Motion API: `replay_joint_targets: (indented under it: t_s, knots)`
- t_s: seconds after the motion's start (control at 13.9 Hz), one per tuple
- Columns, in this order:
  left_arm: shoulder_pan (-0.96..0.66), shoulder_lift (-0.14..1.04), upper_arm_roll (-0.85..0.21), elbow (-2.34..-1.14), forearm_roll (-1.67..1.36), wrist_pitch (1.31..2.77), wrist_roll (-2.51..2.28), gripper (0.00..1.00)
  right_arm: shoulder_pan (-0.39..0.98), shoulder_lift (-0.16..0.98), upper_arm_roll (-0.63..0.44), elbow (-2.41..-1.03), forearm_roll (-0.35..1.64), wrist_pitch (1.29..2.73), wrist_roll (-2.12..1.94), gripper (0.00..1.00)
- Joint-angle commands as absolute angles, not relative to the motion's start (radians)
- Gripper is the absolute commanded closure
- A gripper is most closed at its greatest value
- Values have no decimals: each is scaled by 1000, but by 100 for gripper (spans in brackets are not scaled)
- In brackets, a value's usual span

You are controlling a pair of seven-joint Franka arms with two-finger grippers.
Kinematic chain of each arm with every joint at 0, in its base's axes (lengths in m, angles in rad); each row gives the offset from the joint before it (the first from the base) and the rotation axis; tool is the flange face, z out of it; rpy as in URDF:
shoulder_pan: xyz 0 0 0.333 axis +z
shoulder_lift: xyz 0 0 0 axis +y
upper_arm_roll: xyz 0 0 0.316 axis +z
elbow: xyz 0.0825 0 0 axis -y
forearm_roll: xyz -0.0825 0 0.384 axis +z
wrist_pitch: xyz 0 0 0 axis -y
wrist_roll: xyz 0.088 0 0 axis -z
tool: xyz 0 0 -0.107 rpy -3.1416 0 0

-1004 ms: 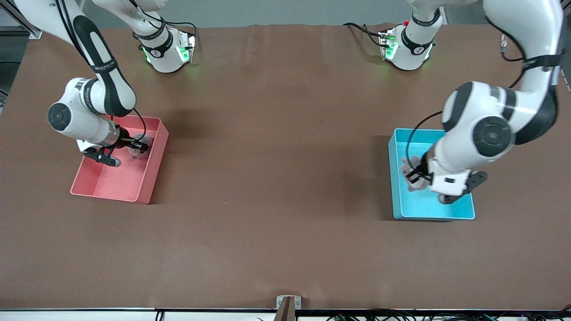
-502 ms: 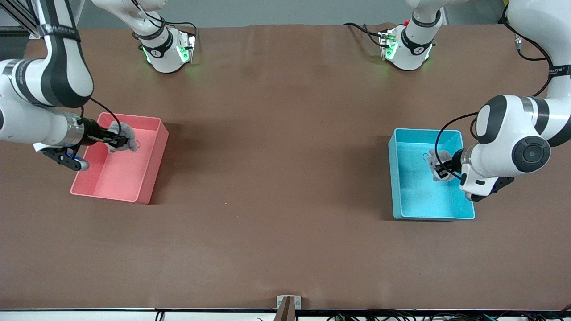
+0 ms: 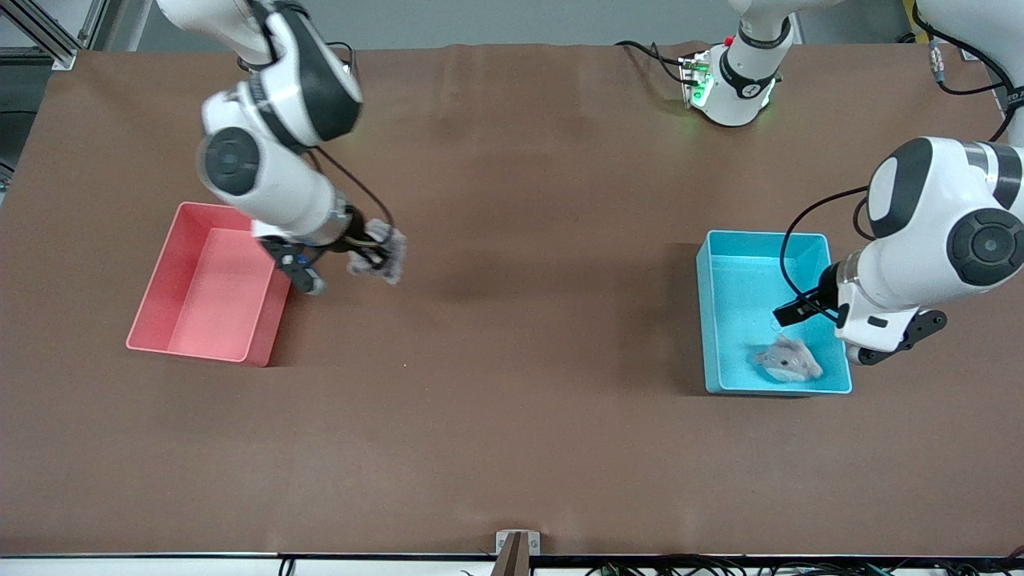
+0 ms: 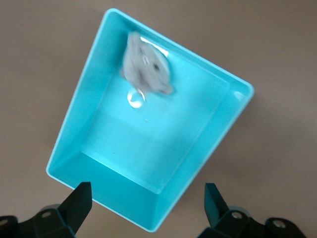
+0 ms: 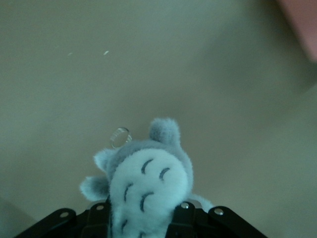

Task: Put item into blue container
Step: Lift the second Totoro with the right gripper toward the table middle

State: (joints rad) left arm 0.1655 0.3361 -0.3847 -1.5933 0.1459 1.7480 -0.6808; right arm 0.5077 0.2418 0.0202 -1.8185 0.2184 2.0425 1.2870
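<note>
A grey plush toy [image 3: 786, 362] lies in the blue container [image 3: 740, 280], in the corner nearest the front camera. My left gripper [image 3: 790, 312] hangs open and empty above that container. In the left wrist view the toy [image 4: 146, 69] rests on the container's floor [image 4: 148, 148], well away from my left gripper [image 4: 147, 198], whose fingers [image 4: 79, 203] are spread wide. My right gripper [image 3: 370, 254] is shut on a second grey and white plush toy [image 3: 382, 256] in the air over the brown table beside the pink bin. That toy [image 5: 146, 188] fills my right gripper [image 5: 143, 218] in the right wrist view.
The pink bin [image 3: 164, 272] stands at the right arm's end of the table with nothing in it; its corner [image 5: 302, 20] shows in the right wrist view. Brown cloth [image 3: 520, 320] covers the table between the two bins.
My left gripper opened and its plush toy dropped into the blue container. The right arm lifted its plush toy out of the pink bin and swung it toward the table's middle.
</note>
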Motion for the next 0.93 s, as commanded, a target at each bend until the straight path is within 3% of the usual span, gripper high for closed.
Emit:
replay_joint_targets:
  t_s: [0.0, 0.22, 0.5, 0.65, 0.72, 0.79, 0.86]
  knots:
    - [132, 354, -420, -1563, 149, 1729, -702, 0, 644, 510, 3, -1564, 224, 2106, 1541, 100]
    - [36, 397, -423, -1552, 127, 1755, -810, 0, 742, 719, -3, -1369, 190, 2178, 1736, 100]
    - [-98, 523, -422, -1503, 129, 1874, -1081, 0, 828, 854, -3, -1348, 181, 2492, 1906, 100]
    - [-123, 578, -422, -1503, 124, 1972, -1146, 0, 856, 925, -3, -1284, 181, 2568, 1965, 98]
    - [-132, 604, -422, -1503, 123, 2012, -1184, 0, 859, 948, -3, -1257, 181, 2569, 1974, 85]
    - [-143, 624, -422, -1503, 126, 2051, -1224, 0, 862, 953, -3, -1256, 176, 2569, 1971, 34]
    - [-147, 638, -422, -1503, 124, 2081, -1244, 0, 864, 951, -5, -1258, 157, 2565, 1967, 0]
